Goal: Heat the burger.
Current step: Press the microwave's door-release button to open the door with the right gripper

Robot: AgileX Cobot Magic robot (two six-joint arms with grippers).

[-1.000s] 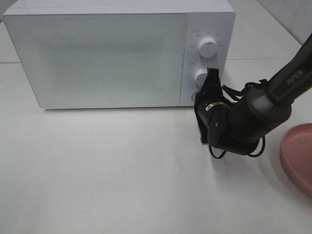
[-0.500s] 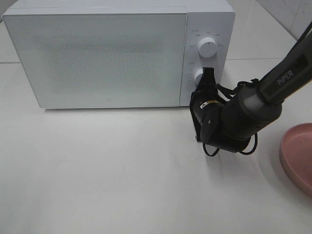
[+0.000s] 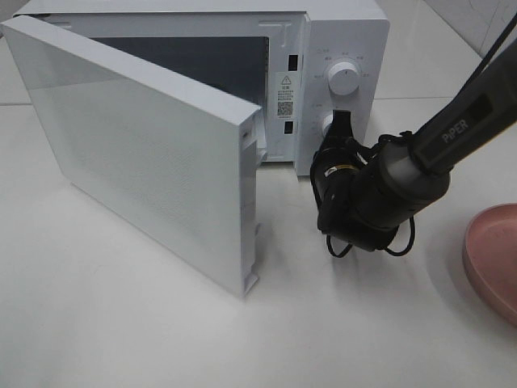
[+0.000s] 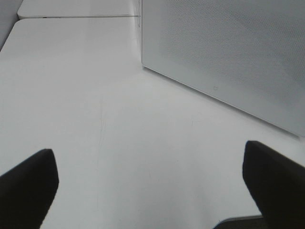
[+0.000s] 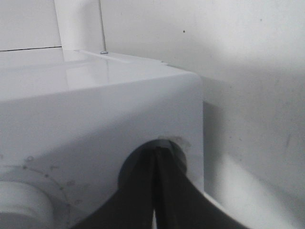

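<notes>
The burger is out of view in every frame. The white microwave point(image 3: 343, 36) stands at the back of the table with its door point(image 3: 145, 153) swung out to the left, showing the dark cavity point(image 3: 202, 56). My right gripper point(image 3: 336, 129) is shut, its tips pressed into the round button recess point(image 5: 175, 149) low on the control panel. In the right wrist view the right gripper point(image 5: 155, 155) shows its two fingers closed together with nothing between them. In the left wrist view my left gripper point(image 4: 150, 179) stands open over bare table, near the door point(image 4: 228, 52).
A pink plate point(image 3: 494, 259) lies at the right table edge, beside the right arm. Two knobs sit on the panel, the upper knob point(image 3: 345, 78) in plain sight. The open door reaches well out over the table's middle left.
The microwave door, closed in both earlier frames, has sprung open and swung out to the left. The right gripper has pushed slightly left and inward against the panel.
</notes>
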